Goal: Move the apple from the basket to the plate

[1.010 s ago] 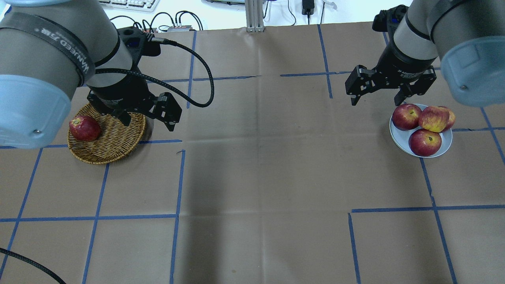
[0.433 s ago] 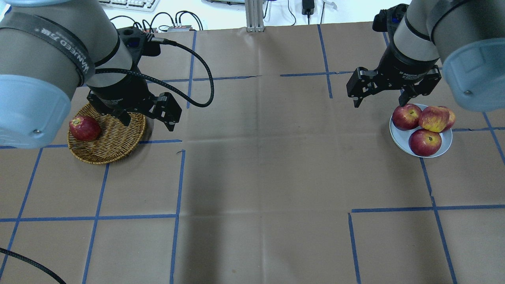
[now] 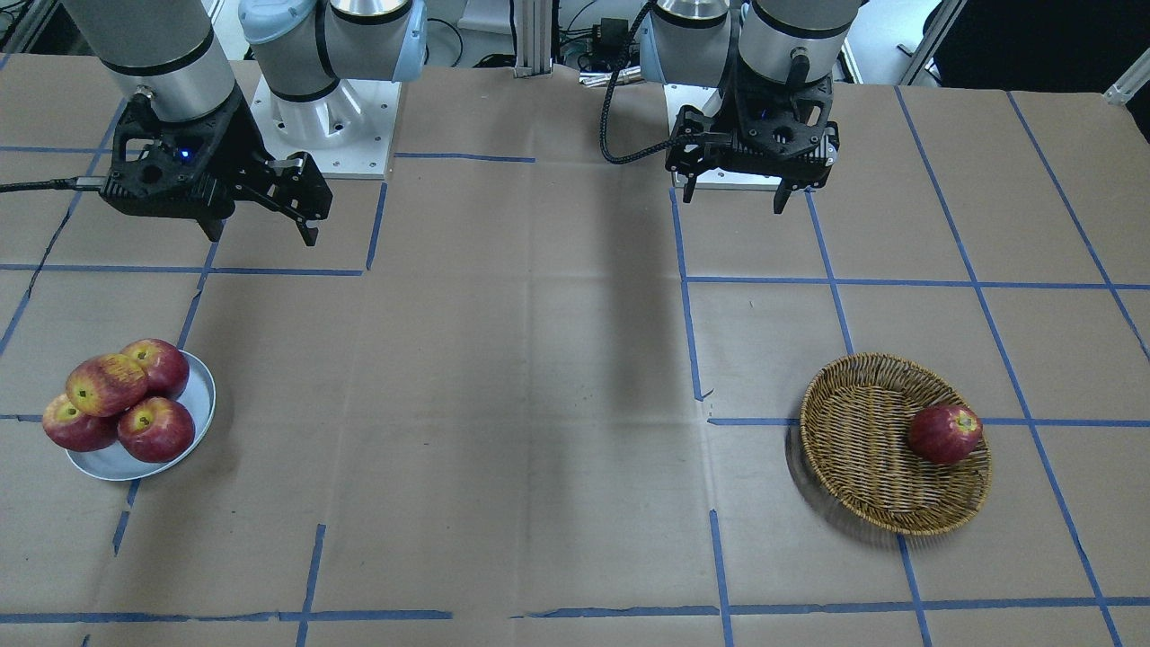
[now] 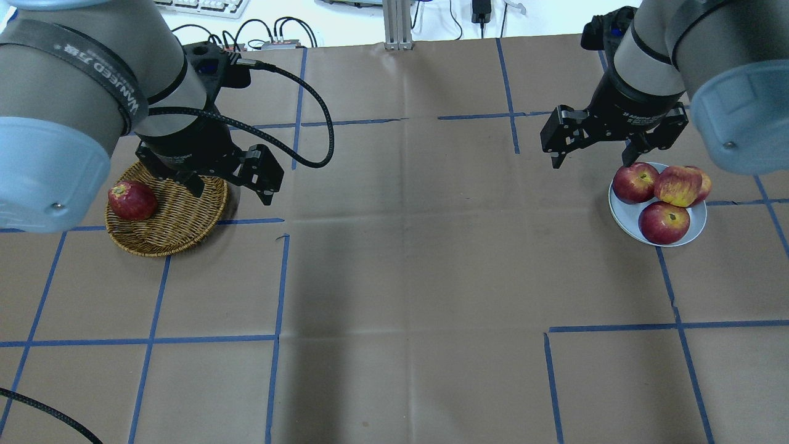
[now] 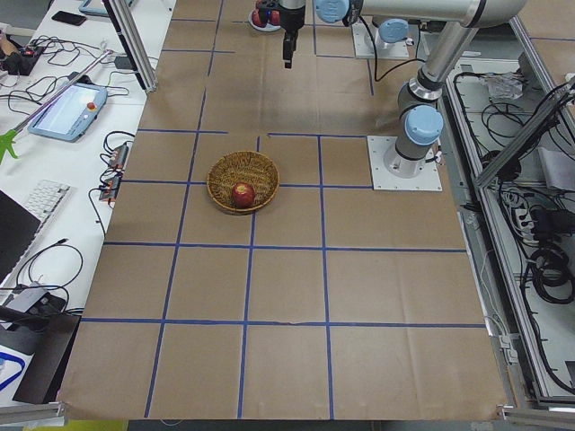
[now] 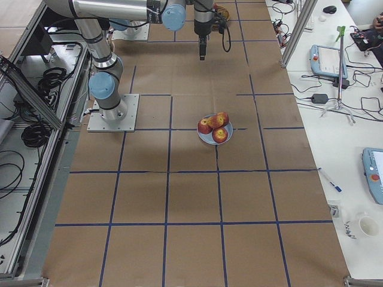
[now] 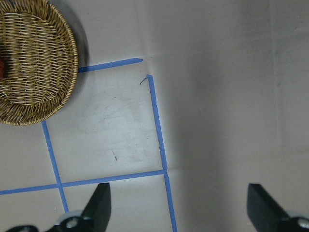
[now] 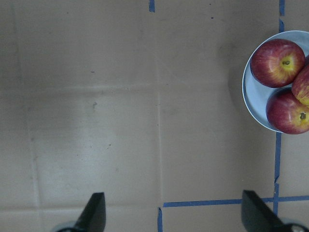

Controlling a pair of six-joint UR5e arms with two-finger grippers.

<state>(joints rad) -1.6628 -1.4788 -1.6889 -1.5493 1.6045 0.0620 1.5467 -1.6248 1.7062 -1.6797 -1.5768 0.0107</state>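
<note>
The paler, yellow-streaked apple (image 4: pixel 678 185) lies on top of three deeper red apples on the whitish plate (image 4: pixel 625 216) at the right; it also shows in the front view (image 3: pixel 106 385) and at the edge of the right wrist view (image 8: pixel 303 84). My right gripper (image 4: pixel 590 161) is open and empty, raised just left of and behind the plate (image 8: pixel 251 96). The wicker basket (image 4: pixel 179 222) at the left holds one dark red apple (image 4: pixel 131 200). My left gripper (image 4: pixel 233 191) is open and empty, raised over bare table to the right of the basket.
Brown paper with blue tape lines covers the table (image 4: pixel 400 246). The left arm's black cable (image 4: pixel 308 123) loops behind its wrist. Both robot bases (image 3: pixel 323 117) stand at the near edge. Keyboards and cables lie beyond the far edge.
My right gripper has shifted very slightly near the plate, still open. The left arm, the apples, the basket and the plate have not moved.
</note>
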